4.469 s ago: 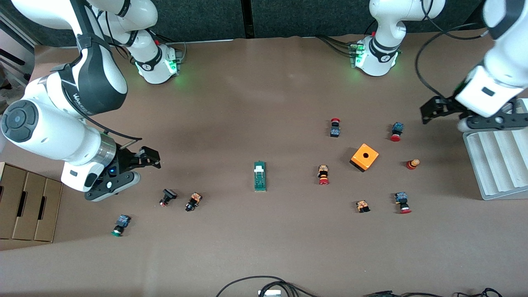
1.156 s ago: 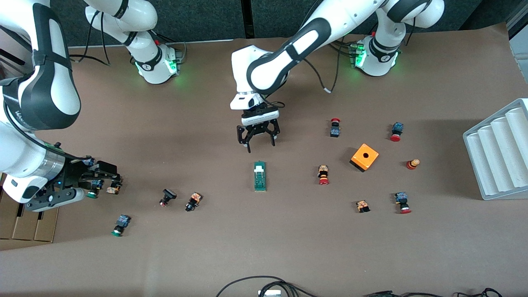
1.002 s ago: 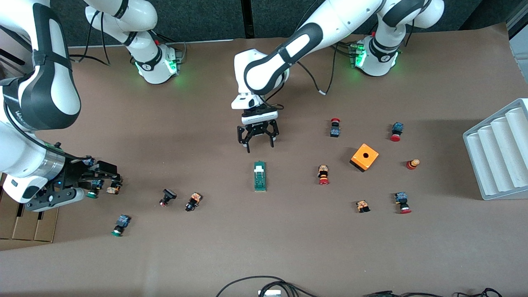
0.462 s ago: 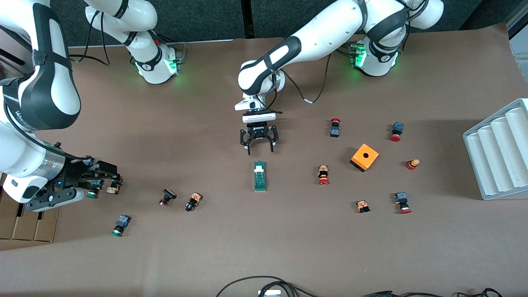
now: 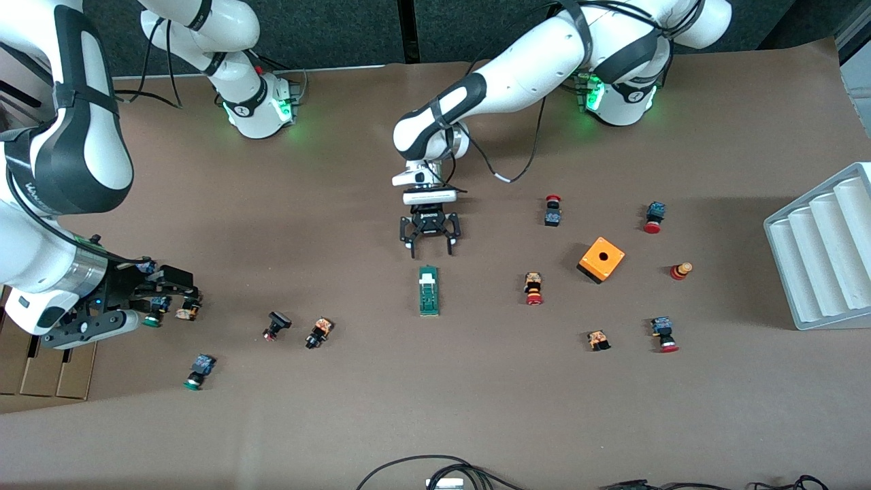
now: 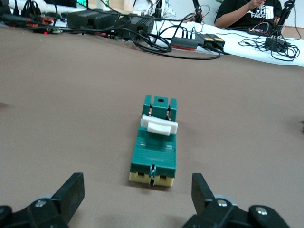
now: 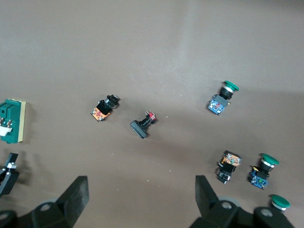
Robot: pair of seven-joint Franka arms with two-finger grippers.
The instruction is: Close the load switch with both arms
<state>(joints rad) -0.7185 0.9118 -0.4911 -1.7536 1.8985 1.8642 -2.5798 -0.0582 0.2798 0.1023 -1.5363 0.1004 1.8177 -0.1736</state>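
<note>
The load switch [image 5: 429,291], a narrow green block with a white handle piece, lies flat in the middle of the table. It also shows in the left wrist view [image 6: 156,142] and at the edge of the right wrist view [image 7: 12,121]. My left gripper [image 5: 431,252] is open and empty, low over the table just short of the switch's end that is farther from the front camera. In its own view the left gripper [image 6: 137,192] stands with its fingers wider than the switch. My right gripper [image 5: 178,294] is open and empty near the right arm's end of the table, over small push buttons; its own view shows several of them.
An orange box with a hole [image 5: 601,258] and several push buttons lie toward the left arm's end. A white ribbed tray [image 5: 823,252] stands at that end's edge. Cardboard boxes [image 5: 41,347] sit by the right gripper. Buttons [image 5: 318,332] lie between it and the switch.
The left arm has swung in from its end of the table and come down close to the switch. The right gripper moved outward earlier and has since held still.
</note>
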